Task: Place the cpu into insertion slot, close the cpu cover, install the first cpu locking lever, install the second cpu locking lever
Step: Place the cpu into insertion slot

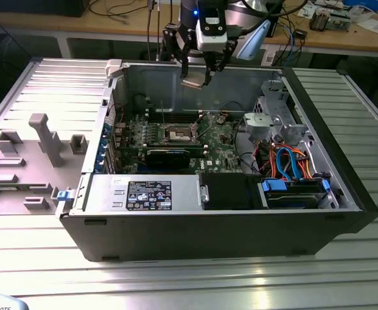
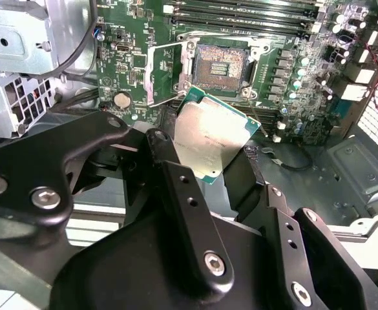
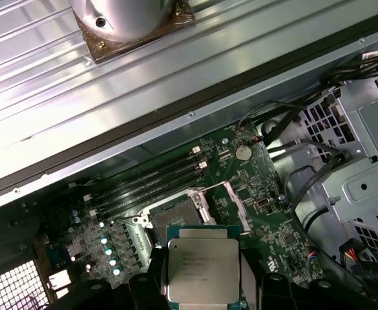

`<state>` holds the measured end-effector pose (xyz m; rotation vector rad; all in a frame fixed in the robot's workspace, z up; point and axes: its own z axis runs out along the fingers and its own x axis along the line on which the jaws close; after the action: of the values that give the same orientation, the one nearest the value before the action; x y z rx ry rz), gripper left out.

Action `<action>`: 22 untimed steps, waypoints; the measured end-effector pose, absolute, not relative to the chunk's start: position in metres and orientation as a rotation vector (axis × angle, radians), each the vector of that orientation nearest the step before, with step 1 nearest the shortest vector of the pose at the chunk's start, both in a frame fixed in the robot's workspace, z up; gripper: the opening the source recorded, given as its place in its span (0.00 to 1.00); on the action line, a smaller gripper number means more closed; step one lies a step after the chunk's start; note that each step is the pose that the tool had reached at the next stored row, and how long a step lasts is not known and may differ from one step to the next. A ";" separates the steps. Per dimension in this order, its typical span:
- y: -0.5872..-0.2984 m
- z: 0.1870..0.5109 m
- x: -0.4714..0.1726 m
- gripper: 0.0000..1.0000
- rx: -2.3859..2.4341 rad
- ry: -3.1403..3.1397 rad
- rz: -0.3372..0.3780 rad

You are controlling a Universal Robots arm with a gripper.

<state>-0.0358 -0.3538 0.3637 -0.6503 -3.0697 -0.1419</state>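
While a grey fixture plate (image 1: 21, 161) lies at the exterior view's left, the open computer case (image 1: 208, 226) holds the work. Near its far wall the gripper (image 1: 196, 74) is clamped on the cpu (image 1: 194, 82), high over the motherboard (image 1: 221, 139). The insertion slot (image 1: 179, 134) lies bare mid-board, the cpu cover (image 3: 236, 208) raised beside it. Orange and blue cables (image 1: 292, 161) crowd the case's right end.

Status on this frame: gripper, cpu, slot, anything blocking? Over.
Gripper shut on cpu, held above the board. Insertion slot bare, cpu cover standing open. Nothing seen between cpu and slot.
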 end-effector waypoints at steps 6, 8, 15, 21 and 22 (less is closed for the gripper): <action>-0.354 0.364 -0.036 0.54 -0.650 -3.070 -0.142; -0.354 0.364 -0.036 0.54 -0.651 -3.070 -0.142; -0.354 0.364 -0.037 0.54 -0.700 -3.060 -0.142; -0.354 0.362 -0.038 0.54 -0.793 -3.040 -0.142; -0.354 0.362 -0.038 0.54 -0.810 -3.036 -0.142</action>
<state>-0.0383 -0.3538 0.3620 -0.8099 -3.0364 -0.1423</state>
